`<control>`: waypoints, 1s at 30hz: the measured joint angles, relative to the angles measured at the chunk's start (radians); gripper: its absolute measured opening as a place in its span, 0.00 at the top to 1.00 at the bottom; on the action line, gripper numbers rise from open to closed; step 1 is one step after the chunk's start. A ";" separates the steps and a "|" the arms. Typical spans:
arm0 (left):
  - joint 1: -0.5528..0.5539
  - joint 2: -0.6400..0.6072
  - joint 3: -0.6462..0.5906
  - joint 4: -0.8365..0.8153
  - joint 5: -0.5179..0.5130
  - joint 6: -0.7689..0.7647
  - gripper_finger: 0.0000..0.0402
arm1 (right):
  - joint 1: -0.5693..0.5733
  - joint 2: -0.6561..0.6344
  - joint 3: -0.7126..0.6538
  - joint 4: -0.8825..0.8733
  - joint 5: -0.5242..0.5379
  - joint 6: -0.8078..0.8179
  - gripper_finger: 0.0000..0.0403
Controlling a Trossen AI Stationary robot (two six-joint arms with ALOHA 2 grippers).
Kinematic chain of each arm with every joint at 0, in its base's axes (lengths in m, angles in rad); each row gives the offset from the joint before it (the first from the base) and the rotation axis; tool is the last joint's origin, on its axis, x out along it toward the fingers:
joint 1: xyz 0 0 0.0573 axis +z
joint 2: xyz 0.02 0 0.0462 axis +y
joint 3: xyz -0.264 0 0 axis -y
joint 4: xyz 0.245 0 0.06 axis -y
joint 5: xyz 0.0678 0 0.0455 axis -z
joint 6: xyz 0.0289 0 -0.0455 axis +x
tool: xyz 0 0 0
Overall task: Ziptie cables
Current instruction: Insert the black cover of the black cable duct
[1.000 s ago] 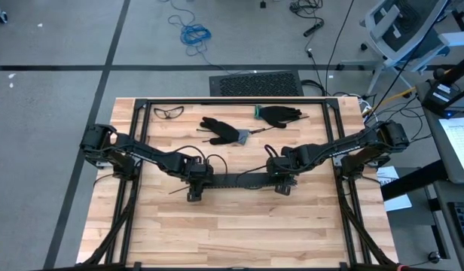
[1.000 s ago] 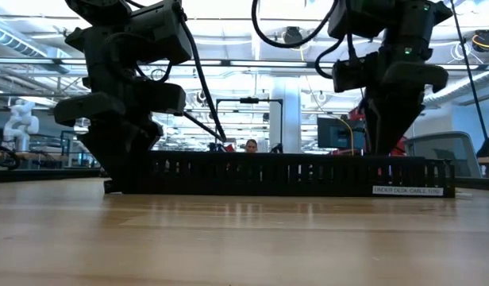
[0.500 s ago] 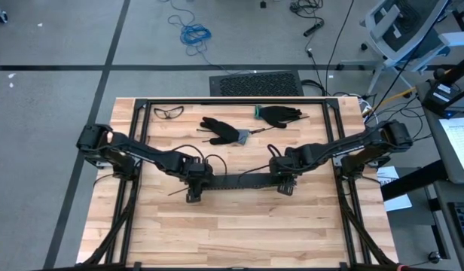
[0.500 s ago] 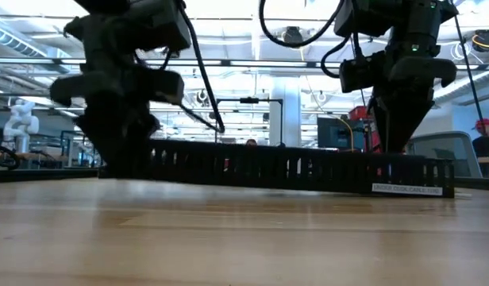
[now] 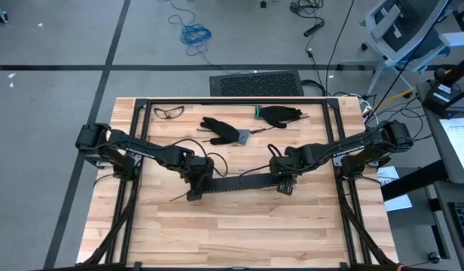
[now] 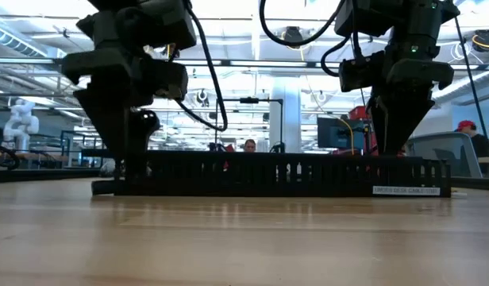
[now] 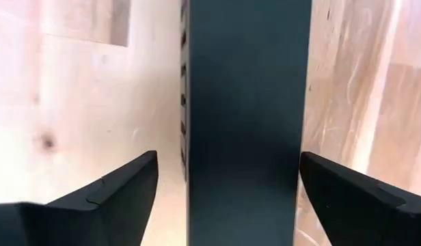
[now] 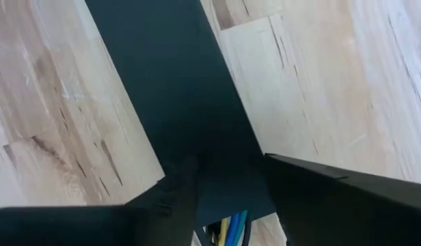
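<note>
A long black slotted strip [image 5: 239, 184] lies flat across the middle of the wooden table, and also shows in the low view [image 6: 268, 171]. My left gripper [image 7: 227, 164] is open over its left end, one finger on either side of the strip [image 7: 245, 102], with bare wood between the strip and one finger. My right gripper [image 8: 227, 171] hangs over the strip's right part [image 8: 169, 82] with its fingers apart. The cables [image 8: 227, 229], yellow and blue, peek out just under that gripper. The rest of the cables is hidden. My left gripper touches nothing. My right gripper has its fingers [image 8: 299, 184] pointing down from above over the top of the strip, near its right end. The fingers themselves hide the spot, so I cannot tell whether they touch the strip.
Two black gloves [image 5: 224, 129] [image 5: 281, 114] and a pair of safety glasses [image 5: 169, 112] lie at the table's far side. A black frame [image 5: 232, 101] runs round the table. A thin black stick [image 5: 178, 198] lies near the strip's left end. People [image 6: 250, 145] show in the room behind.
The strip's left end was tilted up off the table half a second ago and now lies flat again, a little nearer the table's near edge; its right end stayed down. My left gripper has risen slightly.
</note>
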 joint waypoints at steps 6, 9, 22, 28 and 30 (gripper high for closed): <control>0.034 0.000 0.106 -0.134 -0.006 0.026 0.12 | 0.000 -0.001 0.001 0.002 0.002 -0.044 0.55; 0.036 -0.001 0.161 -0.244 -0.029 0.054 0.12 | 0.000 -0.004 0.003 0.001 0.002 -0.073 0.55; 0.030 -0.232 0.150 -0.323 -0.236 -0.022 0.12 | -0.082 -0.138 0.188 -0.440 0.268 -0.111 0.61; 0.010 -0.363 0.056 -0.315 -0.302 -0.183 0.12 | 0.005 -0.294 -0.059 -0.483 0.146 0.147 0.93; -0.001 -0.389 0.029 -0.316 -0.325 -0.221 0.12 | 0.042 -0.332 -0.151 -0.375 0.110 0.245 0.97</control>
